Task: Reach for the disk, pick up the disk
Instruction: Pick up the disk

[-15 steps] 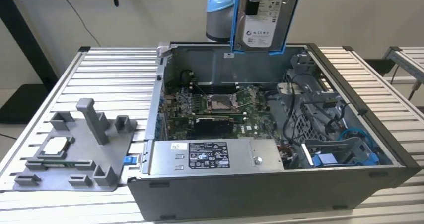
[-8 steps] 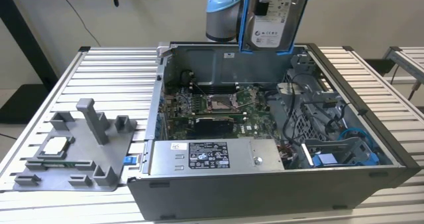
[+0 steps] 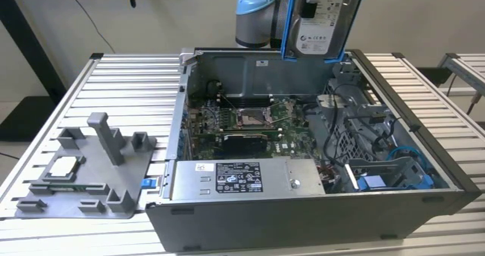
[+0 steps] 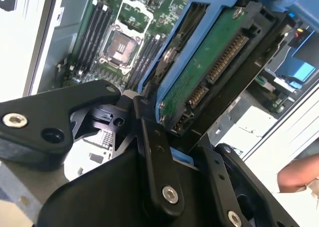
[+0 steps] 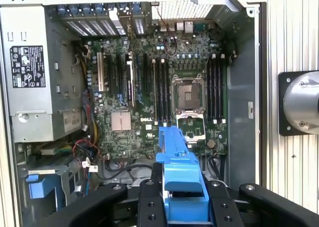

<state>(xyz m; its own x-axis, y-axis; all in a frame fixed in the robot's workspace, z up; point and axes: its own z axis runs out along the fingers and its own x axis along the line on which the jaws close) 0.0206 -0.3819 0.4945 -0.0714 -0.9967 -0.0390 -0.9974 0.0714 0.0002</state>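
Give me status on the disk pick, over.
Claw shut on the disk. Disk lifted clear above the open computer case, blue rails up. Nothing in the way.

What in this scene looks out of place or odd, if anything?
The disk is out of the open computer case: it hangs upright above the case's back wall, clamped in the gripper. A small silver chip lies on a grey fixture on the table. Nothing looks spilled or damaged.
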